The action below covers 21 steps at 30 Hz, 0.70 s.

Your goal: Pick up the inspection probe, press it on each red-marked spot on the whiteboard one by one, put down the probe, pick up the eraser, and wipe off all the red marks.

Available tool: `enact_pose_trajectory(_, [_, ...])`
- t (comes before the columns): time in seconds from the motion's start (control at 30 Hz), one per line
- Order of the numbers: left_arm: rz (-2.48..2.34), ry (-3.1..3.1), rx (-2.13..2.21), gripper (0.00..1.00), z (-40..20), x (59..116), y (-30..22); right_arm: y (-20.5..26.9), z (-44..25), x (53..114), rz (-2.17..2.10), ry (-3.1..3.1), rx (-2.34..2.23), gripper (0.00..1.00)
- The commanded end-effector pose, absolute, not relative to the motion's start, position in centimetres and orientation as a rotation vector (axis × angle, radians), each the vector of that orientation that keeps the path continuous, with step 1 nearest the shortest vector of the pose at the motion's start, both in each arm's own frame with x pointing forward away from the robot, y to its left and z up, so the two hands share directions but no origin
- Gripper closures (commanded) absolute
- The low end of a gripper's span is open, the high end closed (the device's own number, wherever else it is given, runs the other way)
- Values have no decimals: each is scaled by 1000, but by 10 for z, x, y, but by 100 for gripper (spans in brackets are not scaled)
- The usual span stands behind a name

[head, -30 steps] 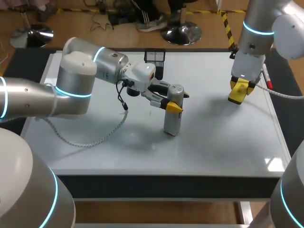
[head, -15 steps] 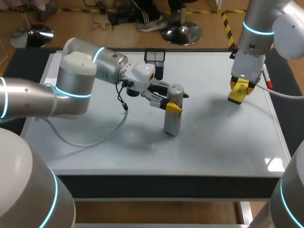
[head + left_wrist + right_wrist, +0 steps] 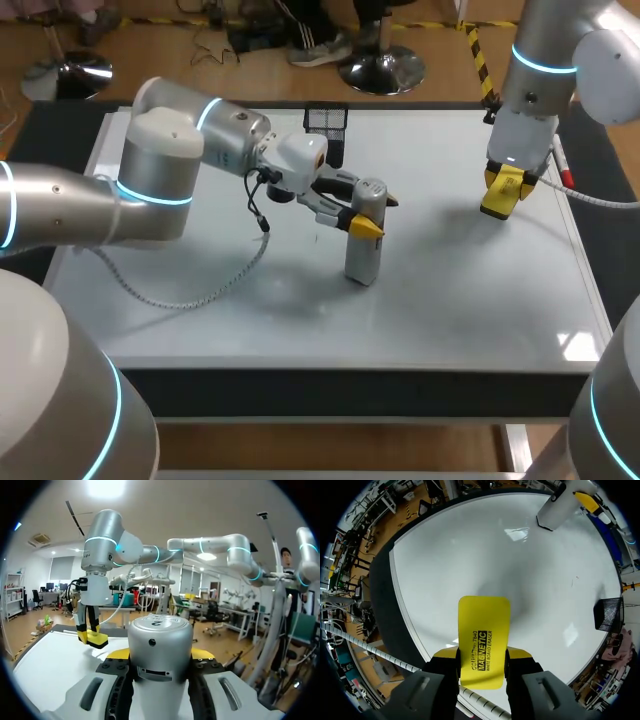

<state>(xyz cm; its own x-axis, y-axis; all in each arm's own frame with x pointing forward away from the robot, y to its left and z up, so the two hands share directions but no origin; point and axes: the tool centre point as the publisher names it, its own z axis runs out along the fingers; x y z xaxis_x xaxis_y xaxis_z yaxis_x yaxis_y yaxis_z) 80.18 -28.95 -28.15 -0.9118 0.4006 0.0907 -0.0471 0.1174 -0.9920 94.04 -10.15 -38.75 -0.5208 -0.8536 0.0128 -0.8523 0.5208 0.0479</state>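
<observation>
The probe (image 3: pixel 362 255), a grey cylinder, stood upright on the whiteboard (image 3: pixel 450 290) near its middle, its lower end on the surface. The left gripper (image 3: pixel 365 222) reached in from the side and was clamped on the probe's upper part, one yellow-tipped finger on each side of it. In the left wrist view the probe (image 3: pixel 160 650) filled the space between the fingers, with its round cap facing the camera.

The right gripper (image 3: pixel 503 192) hung over the right part of the board, well apart from the probe. It gripped the eraser (image 3: pixel 482 640), a flat yellow block, between its two fingers, with most of the block sticking out ahead of them. The eraser was low over the board; whether it touched the surface could not be told.

A black mesh basket (image 3: pixel 325 120) stood at the board's far edge, behind the left arm's wrist. What lay inside it could not be made out from any view. In the right wrist view the basket (image 3: pixel 607 614) sat at the board's rim, off to the side of the gripper and far from the eraser
</observation>
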Motion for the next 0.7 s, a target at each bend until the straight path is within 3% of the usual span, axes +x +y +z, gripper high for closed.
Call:
enact_pose_trajectory(0.03, [1855,-2058,-366,100,-275,803,-288,-102,-387,941,-52,-2707,1522,100])
enact_pose_trajectory(0.7, [1824,-2038,-525,100,-229,848,-236,-102,-387,941,-52,-2707,1522,100])
